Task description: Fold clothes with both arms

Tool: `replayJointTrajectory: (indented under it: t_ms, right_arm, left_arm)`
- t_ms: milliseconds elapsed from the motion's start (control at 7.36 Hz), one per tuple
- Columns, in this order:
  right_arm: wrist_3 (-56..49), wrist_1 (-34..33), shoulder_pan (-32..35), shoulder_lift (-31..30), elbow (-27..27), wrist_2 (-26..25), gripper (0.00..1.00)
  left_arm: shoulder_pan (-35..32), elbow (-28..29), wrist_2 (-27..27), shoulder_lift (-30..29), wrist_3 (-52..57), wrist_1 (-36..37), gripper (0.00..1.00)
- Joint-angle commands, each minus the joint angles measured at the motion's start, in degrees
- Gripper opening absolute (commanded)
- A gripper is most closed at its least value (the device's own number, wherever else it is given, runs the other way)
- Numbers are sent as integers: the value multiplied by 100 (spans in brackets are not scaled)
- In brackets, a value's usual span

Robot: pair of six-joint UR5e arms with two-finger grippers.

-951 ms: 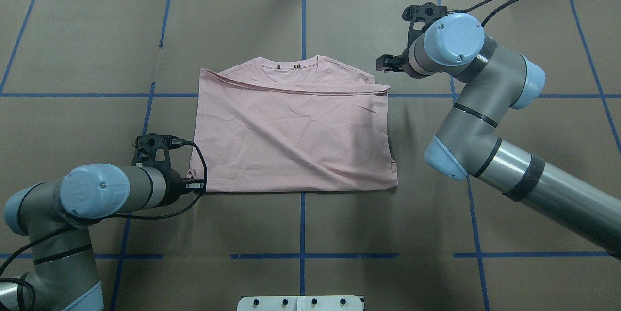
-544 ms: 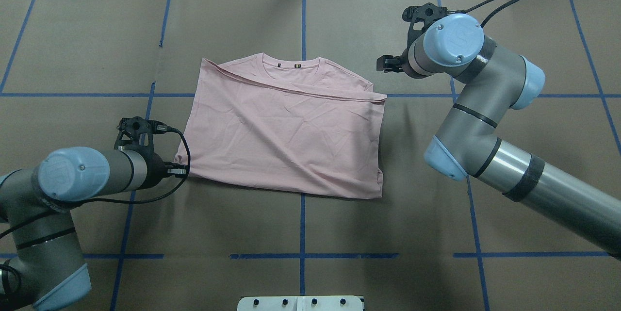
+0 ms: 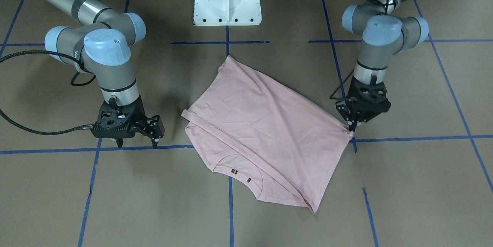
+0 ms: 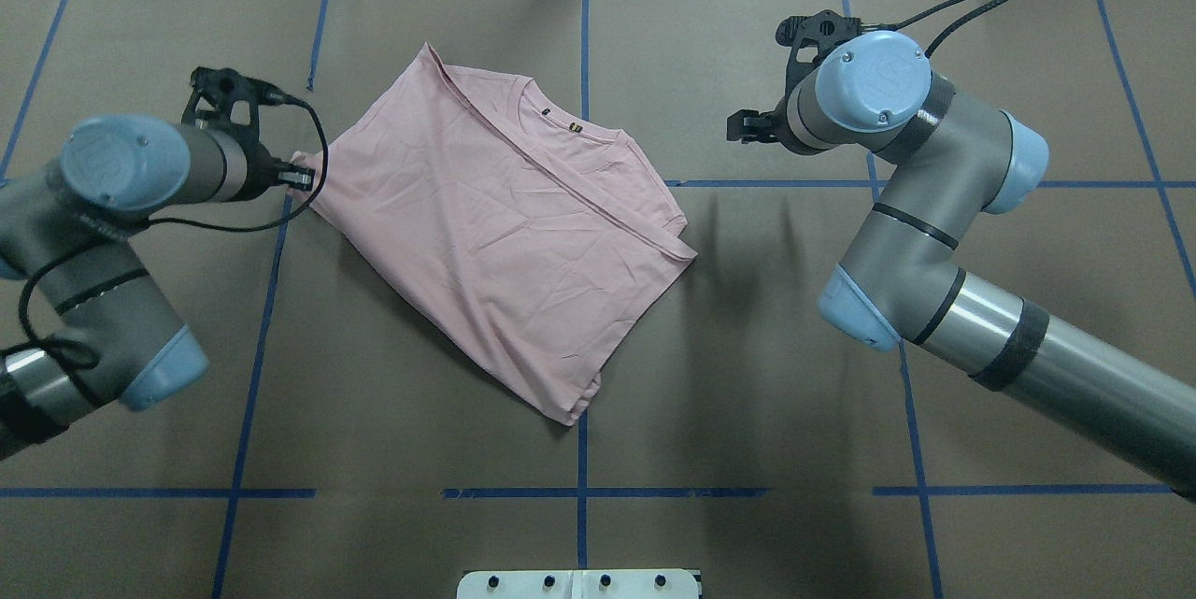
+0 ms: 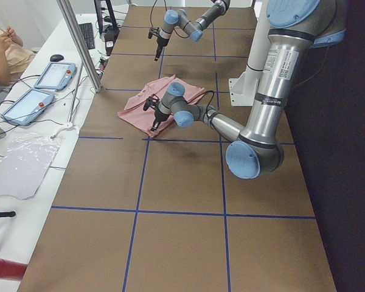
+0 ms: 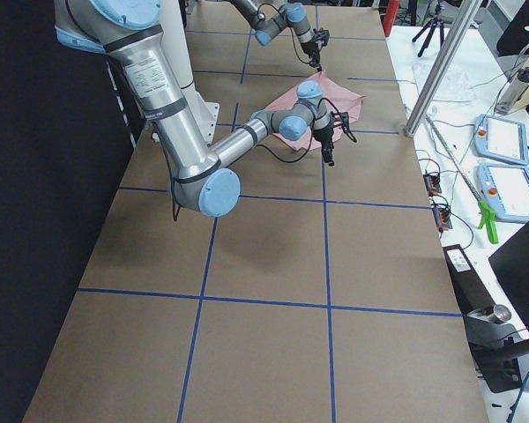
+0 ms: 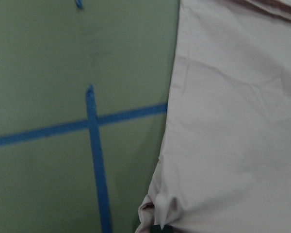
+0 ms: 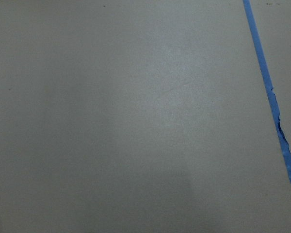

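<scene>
A: left gripper (image 4: pixel 297 177) status?

B: Clamped hard on one corner of the T-shirt (image 4: pixel 505 225). The fabric bunches to a point at the tips, and the left wrist view shows that pucker at its bottom edge. Reads like a drag grip to me: low, with one corner held and the rest of the cloth flat on the table (image 4: pixel 747 375).

A: shirt pose?

B: Folded over on itself, skewed to the blue tape grid (image 4: pixel 583 29). It lies between the two arms, closer to the left one. The neckline (image 4: pixel 561 120) is on the side away from the white pedestal base (image 3: pixel 227 0), and the opposite corner points back at it.

A: right gripper (image 3: pixel 137 145)?

B: Jaws spread, nothing in them. It sits low over the table, near the shirt's edge on that side but apart from it — its wrist camera sees only paper and tape. My guess is it's kept clear so it won't snag the cloth, and open so it's ready for a corner.

A: progress?

B: One fold in, more to go, I'd say.
</scene>
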Motion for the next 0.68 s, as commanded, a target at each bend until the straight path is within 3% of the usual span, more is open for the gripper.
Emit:
replayJointTrajectory:
  t_ms: [0,272,408,544]
  right_arm:
    - [8,7,-19,-5,1,-53,100]
    - [8,7,-19,-5,1,-89,100]
    - [8,7,-28,-5,1,-89,100]
    - [8,16,-45,12,1,-80,100]
  left_arm:
    - [-680,2180,8,-1453,491,-622,0]
    - [-788,4245,288,-2675,651,-1510,0]
    - [-788,4543,281,-2716,729,-1923,0]
    - [-831,4520,237,-2638,904,-1971,66]
